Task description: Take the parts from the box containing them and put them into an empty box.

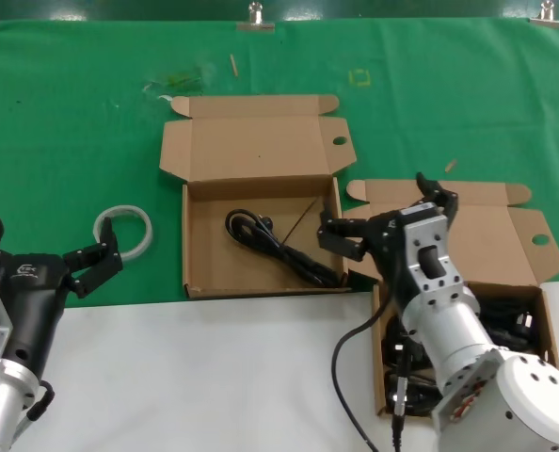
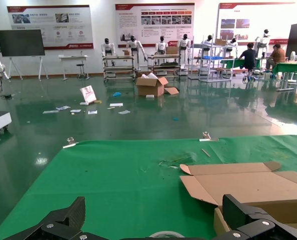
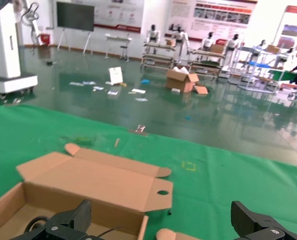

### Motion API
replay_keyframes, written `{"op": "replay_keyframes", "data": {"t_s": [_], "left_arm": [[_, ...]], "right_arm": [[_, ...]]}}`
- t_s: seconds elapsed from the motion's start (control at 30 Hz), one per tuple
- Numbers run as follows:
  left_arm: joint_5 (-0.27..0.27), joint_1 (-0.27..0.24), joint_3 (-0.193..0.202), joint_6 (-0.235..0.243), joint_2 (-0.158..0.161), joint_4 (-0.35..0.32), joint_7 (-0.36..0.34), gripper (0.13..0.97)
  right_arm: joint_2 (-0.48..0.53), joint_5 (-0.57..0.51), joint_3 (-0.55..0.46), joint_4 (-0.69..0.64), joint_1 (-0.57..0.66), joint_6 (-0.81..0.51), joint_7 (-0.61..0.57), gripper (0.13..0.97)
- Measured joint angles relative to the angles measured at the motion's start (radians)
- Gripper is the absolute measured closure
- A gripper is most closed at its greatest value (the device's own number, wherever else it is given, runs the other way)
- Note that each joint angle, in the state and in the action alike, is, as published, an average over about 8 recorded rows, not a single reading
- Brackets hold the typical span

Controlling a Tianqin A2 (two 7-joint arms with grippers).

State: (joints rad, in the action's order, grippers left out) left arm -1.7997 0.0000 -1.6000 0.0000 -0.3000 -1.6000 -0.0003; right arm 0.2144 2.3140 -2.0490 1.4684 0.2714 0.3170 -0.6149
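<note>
The centre carton (image 1: 204, 235) lies open with one black power cord (image 1: 281, 249) in it. The right carton (image 1: 505, 235) lies open at the front right, and several black cords (image 1: 515, 320) lie in it, mostly hidden behind my right arm. My right gripper (image 1: 390, 215) is open and empty, above the gap between the two cartons. In the right wrist view the gripper (image 3: 163, 222) faces the centre carton's lid (image 3: 98, 180). My left gripper (image 1: 44, 250) is open and empty at the front left; the left wrist view (image 2: 156, 220) shows it over the green cloth.
A white tape ring (image 1: 124, 229) lies on the green cloth left of the centre carton, just past my left gripper, and shows in the left wrist view (image 2: 163, 234). A white surface (image 1: 214, 377) covers the table's front. My right arm's black cable (image 1: 341, 377) hangs over it.
</note>
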Motion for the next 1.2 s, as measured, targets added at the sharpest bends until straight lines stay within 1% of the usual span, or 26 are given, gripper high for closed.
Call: {"op": "replay_keyframes", "data": {"t_s": [1.2], "left_arm": [[0.0, 0.0, 0.0, 0.0, 0.0, 0.0, 0.0, 0.132]], "right_arm": [[0.0, -0.452, 0.395, 0.116, -0.239, -0.279, 0.541, 0.129]]}}
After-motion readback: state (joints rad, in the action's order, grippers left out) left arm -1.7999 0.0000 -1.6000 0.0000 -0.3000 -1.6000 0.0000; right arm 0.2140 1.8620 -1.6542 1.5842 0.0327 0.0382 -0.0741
